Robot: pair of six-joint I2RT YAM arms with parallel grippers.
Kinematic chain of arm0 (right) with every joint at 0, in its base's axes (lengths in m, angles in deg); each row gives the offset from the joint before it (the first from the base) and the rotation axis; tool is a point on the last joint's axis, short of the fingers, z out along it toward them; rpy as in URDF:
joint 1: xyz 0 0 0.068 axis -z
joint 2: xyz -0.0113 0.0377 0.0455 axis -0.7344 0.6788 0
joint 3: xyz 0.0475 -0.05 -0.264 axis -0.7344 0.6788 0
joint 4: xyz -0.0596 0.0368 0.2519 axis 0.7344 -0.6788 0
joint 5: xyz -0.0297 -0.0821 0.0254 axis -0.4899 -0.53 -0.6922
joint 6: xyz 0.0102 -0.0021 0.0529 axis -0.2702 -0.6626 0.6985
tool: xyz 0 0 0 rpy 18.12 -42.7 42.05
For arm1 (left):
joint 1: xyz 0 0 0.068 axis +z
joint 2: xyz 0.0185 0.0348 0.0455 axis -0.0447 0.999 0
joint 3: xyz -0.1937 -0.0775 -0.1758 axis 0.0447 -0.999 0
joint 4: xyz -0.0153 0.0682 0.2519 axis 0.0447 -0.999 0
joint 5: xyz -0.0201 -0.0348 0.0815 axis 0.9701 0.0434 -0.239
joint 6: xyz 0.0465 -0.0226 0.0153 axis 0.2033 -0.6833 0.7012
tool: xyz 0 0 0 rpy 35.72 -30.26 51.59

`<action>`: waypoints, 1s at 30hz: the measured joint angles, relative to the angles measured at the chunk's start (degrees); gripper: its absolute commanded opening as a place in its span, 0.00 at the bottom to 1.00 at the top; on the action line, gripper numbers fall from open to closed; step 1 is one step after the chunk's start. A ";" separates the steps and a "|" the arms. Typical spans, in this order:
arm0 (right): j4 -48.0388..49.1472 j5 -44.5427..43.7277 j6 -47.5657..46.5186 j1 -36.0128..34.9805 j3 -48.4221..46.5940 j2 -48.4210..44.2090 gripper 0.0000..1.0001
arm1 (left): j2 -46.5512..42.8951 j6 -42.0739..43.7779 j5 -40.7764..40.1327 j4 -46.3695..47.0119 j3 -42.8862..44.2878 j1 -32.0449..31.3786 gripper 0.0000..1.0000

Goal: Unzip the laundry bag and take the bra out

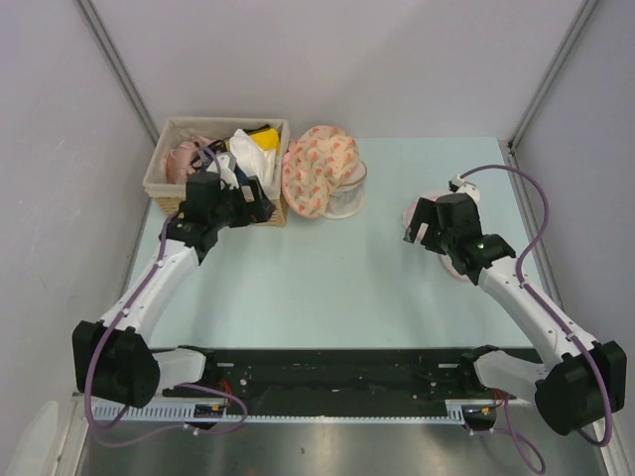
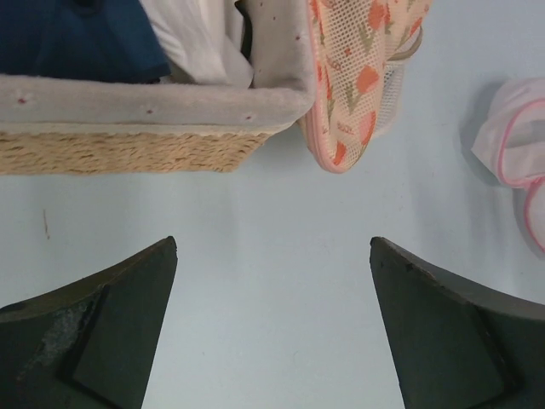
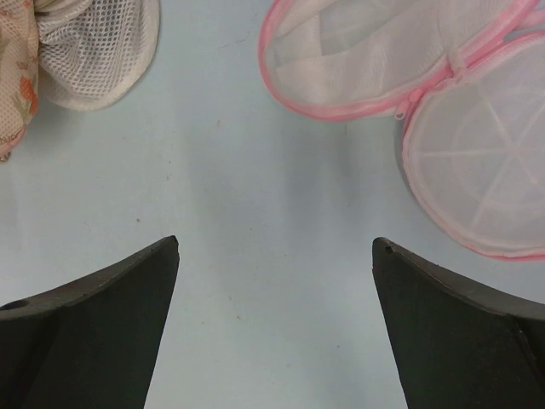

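Pale blue surface point(image 1: 327, 288) fills the scene, white walls closing it in on three sides. Both arms reach up from the near edge, left arm point(image 1: 149, 288) angling toward the back left corner, right arm point(image 1: 541, 307) sweeping in from the right.

Back left sits the wicker basket point(image 1: 218, 123), heaped with clothes: pink, white, navy, a flash of yellow. Touching its right side is the laundry bag point(image 1: 316, 169), cream-peach with pink-red prints, tilted up on edge. It leans between the basket and the small white mesh bag point(image 1: 349, 193) at its right side. Whether its zipper is done up, I cannot tell, and the bra cannot be picked out in any view.

Over on the right, the round white mesh bag point(image 3: 477, 162) lies on the surface, its two pink-rimmed halves side by side.

Now the left end effector point(image 1: 253, 203): it hovers at the basket's front right corner, fingers spread wide, nothing between them. From the left wrist, only bare surface shows in the gap, with the basket wall and the laundry bag's pink edge just ahead.

Right end effector point(image 1: 422, 228): also gaping wide, holding nothing, touching nothing. It sits just short of the round mesh bag, well apart from the laundry bag.
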 measured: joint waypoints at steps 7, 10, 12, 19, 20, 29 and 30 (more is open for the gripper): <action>-0.24 -0.17 -0.04 -0.85 0.02 0.02 1.00 | 3.96 -0.74 0.94 0.94 1.44 -2.25 1.00; -0.31 -0.22 -0.26 -0.96 0.02 -0.46 1.00 | 6.32 -1.70 1.40 1.29 1.44 -3.32 1.00; -0.35 -0.22 -0.44 -0.98 0.02 -0.87 1.00 | 7.63 -2.40 1.27 1.29 1.46 -3.93 1.00; -0.81 -0.22 -0.42 -1.46 0.02 -1.31 1.00 | 9.92 -4.98 0.85 1.68 2.56 -6.21 1.00; -1.03 -0.24 -0.42 -1.68 0.02 -1.44 1.00 | 10.40 -5.18 0.83 1.81 3.02 -6.71 1.00; -1.49 -0.61 -0.48 -2.45 0.87 -2.86 1.00 | 14.43 -5.77 0.48 2.16 6.19 -9.73 1.00; -1.49 -0.59 -0.50 -2.45 0.96 -2.82 1.00 | 14.43 -5.77 0.24 2.21 6.36 -10.10 1.00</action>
